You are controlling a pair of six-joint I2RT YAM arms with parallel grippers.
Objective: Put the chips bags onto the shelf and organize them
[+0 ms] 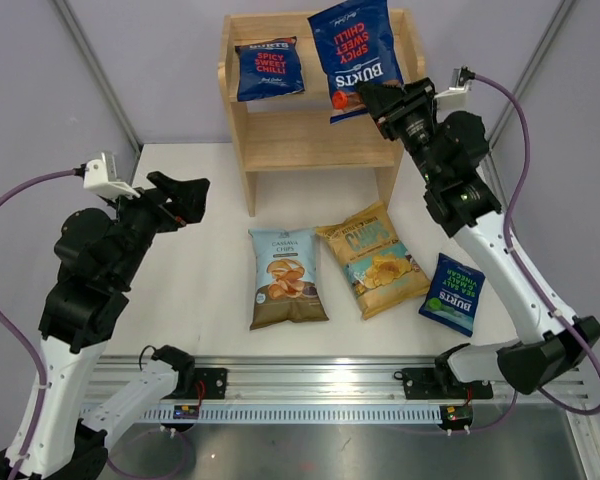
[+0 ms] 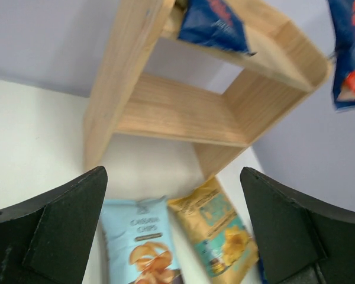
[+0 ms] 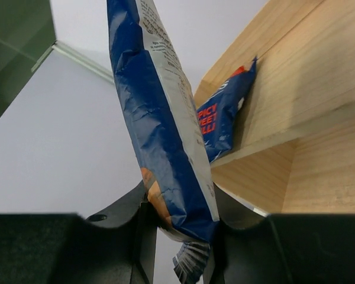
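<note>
1. Where its fingers close, the right gripper (image 1: 368, 100) clamps the lower edge of a crinkly dark-blue Burts bag (image 1: 352, 45), its red "Spicy Sweet Chilli" upside down, over the right of the top tier of the wooden shelf (image 1: 310, 150).
2. A second Spicy Sweet Chilli bag (image 1: 269, 68) leans on that tier's left.
3. On the white table (image 1: 200, 290) lie the Cassava Chips bag (image 1: 285, 277), the yellow Chips bag (image 1: 375, 260) and the Burts Sea Salt & Vinegar bag (image 1: 452, 293).
4. The left gripper (image 1: 185, 195) hangs spread wide and empty, left of the shelf.
</note>
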